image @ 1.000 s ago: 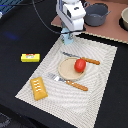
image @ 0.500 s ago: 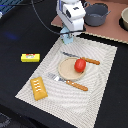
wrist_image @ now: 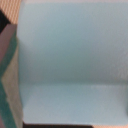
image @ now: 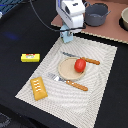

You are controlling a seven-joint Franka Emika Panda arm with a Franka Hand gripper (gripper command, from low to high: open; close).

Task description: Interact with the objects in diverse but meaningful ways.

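Wrist view shows only blurred pale-blue carton (wrist_image: 70, 60); exterior view shows tomato (image: 80, 65).

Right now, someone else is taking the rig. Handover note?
Gripper: down over the light blue carton at the placemat's far edge; the wrist view is filled by the carton, and whether the jaws are closed is not visible.
Tomato sits on the plate, between knife and fork.
Orange block on the mat's near corner; yellow box off the mat.
Left: those three look untouched.
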